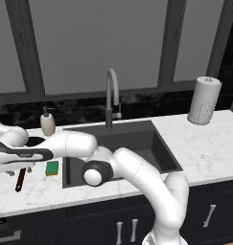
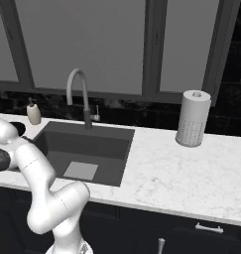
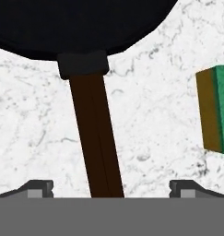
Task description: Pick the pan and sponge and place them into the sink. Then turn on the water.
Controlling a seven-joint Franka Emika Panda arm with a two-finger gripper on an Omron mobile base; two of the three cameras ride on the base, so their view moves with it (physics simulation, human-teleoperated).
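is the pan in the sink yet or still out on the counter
Out. The pan lies on the white marble counter, handle between the open gripper fingertips; the sink holds nothing.

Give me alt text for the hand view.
The open gripper hangs above the pan, its brown handle running down between the two fingertips. The green and yellow sponge lies apart on the white marble counter.
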